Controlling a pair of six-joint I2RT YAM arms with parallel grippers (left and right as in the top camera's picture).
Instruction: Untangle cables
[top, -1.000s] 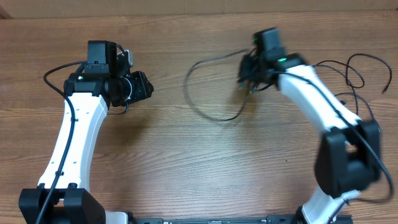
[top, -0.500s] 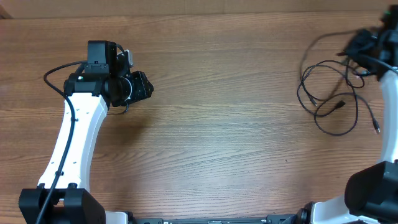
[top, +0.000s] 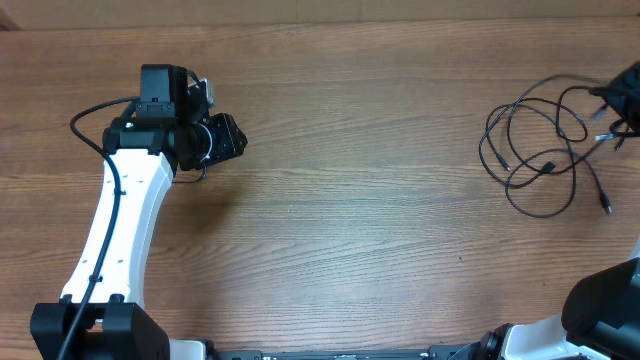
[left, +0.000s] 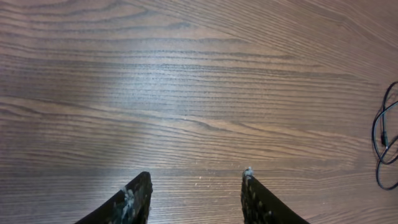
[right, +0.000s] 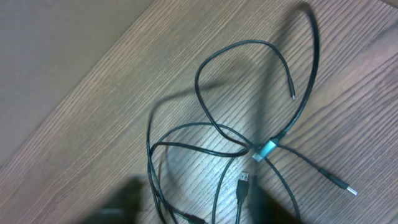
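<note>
The cables (top: 538, 150) lie as a loose tangle of thin black loops on the wooden table at the far right. My right gripper (top: 620, 105) hangs at the tangle's upper right edge. In the right wrist view its blurred fingers (right: 127, 199) stand apart over the cables (right: 186, 137), gripping nothing, so it is open. A USB plug (right: 244, 180) and a teal band (right: 264, 149) show among the loops. At the left, my left gripper (top: 232, 138) is far from the tangle. It is open (left: 196, 174) over bare wood, and a bit of cable (left: 382, 140) shows at the frame's right edge.
The table's far edge (top: 320, 24) runs along the top of the overhead view. In the right wrist view the table edge (right: 81, 68) cuts diagonally close behind the cables. The left arm's own thick cable (top: 95, 115) loops beside its wrist.
The right arm swept from the table's middle to the far right, carrying one cable to the others already there. Its jaws then opened and the cables now lie loose. The left arm has not moved.
</note>
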